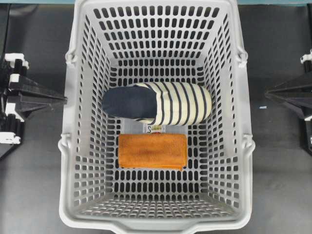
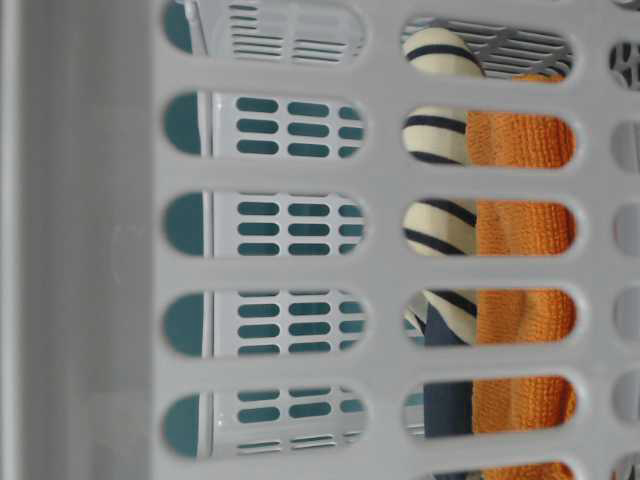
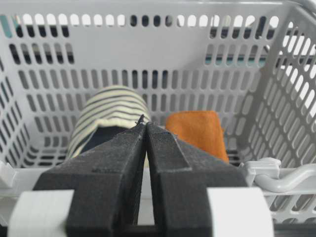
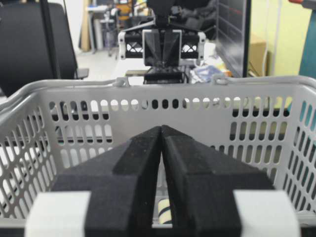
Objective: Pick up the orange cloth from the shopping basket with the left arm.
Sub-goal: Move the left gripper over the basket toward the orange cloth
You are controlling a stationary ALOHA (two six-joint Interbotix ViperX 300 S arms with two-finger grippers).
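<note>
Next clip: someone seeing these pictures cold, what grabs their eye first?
The light-grey shopping basket fills the overhead view. On its floor lies a navy-and-cream striped slipper, with the bright orange cloth flat just beside it, nearer the lower edge of that view. Both tools, left tool and right tool, are shut and empty, outside the basket's side walls.

Dark matte tabletop [image 1: 39,185]. Behind, in right wrist view: black office chair [image 4: 29,44], dark monitor [image 4: 233,34], yellow-green wall [image 4: 289,44], cluttered shelving, possibly workbenches, blurred [image 4: 106,22]. Pale floor [image 4: 101,66], brightly lit.
</note>
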